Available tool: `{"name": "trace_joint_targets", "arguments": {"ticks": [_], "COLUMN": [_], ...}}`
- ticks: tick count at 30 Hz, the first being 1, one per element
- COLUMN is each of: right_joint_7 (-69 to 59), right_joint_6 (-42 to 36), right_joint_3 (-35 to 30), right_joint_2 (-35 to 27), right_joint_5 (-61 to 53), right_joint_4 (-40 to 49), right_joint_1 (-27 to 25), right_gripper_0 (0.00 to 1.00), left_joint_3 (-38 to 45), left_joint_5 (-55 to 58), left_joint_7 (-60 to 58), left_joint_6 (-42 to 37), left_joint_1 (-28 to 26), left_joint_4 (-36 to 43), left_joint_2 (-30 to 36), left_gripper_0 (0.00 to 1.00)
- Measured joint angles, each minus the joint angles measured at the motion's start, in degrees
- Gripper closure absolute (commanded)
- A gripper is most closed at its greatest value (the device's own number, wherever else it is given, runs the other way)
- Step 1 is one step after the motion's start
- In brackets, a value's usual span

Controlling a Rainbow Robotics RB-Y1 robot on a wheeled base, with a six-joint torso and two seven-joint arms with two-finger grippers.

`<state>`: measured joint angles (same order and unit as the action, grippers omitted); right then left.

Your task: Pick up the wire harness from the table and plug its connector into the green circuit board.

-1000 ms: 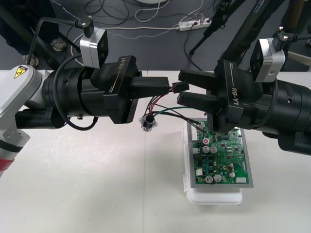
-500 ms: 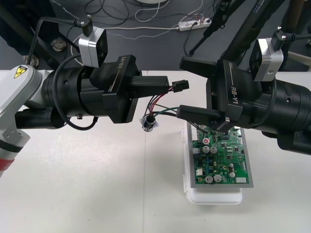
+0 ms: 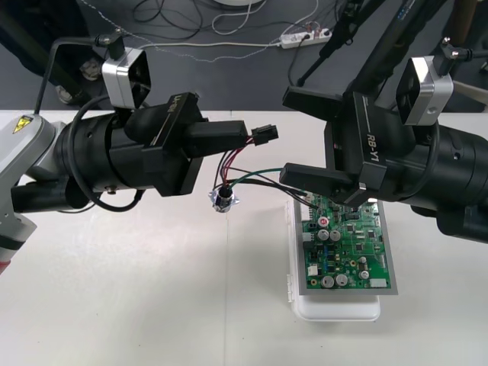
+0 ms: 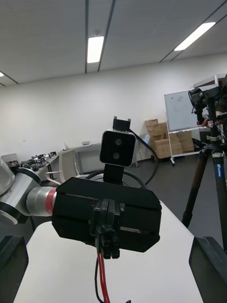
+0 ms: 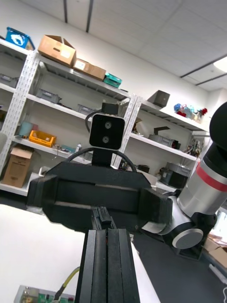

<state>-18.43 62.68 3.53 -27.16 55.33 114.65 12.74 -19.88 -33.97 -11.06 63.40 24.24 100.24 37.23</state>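
left jaws: clamped tight on the harness wires (image 3: 229, 160); I see the black plug (image 3: 264, 134) sticking out past their tips, held up above the tabletop (image 3: 137, 290).
socket (image 3: 223, 200): hangs on the wires below the left jaws; I can't tell whether it touches the tabletop.
right jaws: spread wide, holding nothing, facing the plug and just short of it.
green circuit board (image 3: 347, 245): lies flat on its white base (image 3: 335, 309), beneath the right jaws.

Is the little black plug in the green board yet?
Out. The plug sticks out of the left gripper, held in the air, apart from the green circuit board.
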Motion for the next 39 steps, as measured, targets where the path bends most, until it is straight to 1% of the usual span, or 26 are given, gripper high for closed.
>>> {"name": "trace_joint_targets", "arguments": {"ticks": [7,15,20,27,31,39], "right_joint_7": [0.0,0.0,0.0,0.0,0.0,0.0], "right_joint_6": [2.2,4.6,6.6,13.6,18.0,24.1], "right_joint_3": [0.0,0.0,0.0,-0.2,-1.5,-4.6], "right_joint_2": [-1.6,-7.3,-10.9,-14.5,-16.0,-18.5], "right_joint_5": [-0.1,-0.1,1.2,4.5,9.3,17.5], "right_joint_4": [0.0,0.0,0.0,-2.9,-4.1,-4.5], "right_joint_1": [0.0,-0.4,-1.3,-1.6,-1.6,-1.8], "right_gripper_0": [0.0,0.0,0.0,0.0,0.0,0.0], "left_joint_3": [0.0,0.0,0.0,0.0,0.0,0.0], "left_joint_5": [0.6,0.7,0.4,-0.8,-2.3,-5.5], "left_joint_7": [0.0,0.3,3.0,7.1,8.5,10.2], "left_joint_6": [0.0,0.0,0.0,0.0,0.1,1.1], "left_joint_1": [-3.5,-8.2,-11.0,-14.3,-15.8,-16.7], "left_joint_4": [0.0,0.0,0.0,0.0,0.0,-2.5], "left_joint_2": [1.7,2.4,2.5,2.5,2.5,2.5], "left_gripper_0": [1.0,1.0,1.0,1.0,1.0,1.0]}}
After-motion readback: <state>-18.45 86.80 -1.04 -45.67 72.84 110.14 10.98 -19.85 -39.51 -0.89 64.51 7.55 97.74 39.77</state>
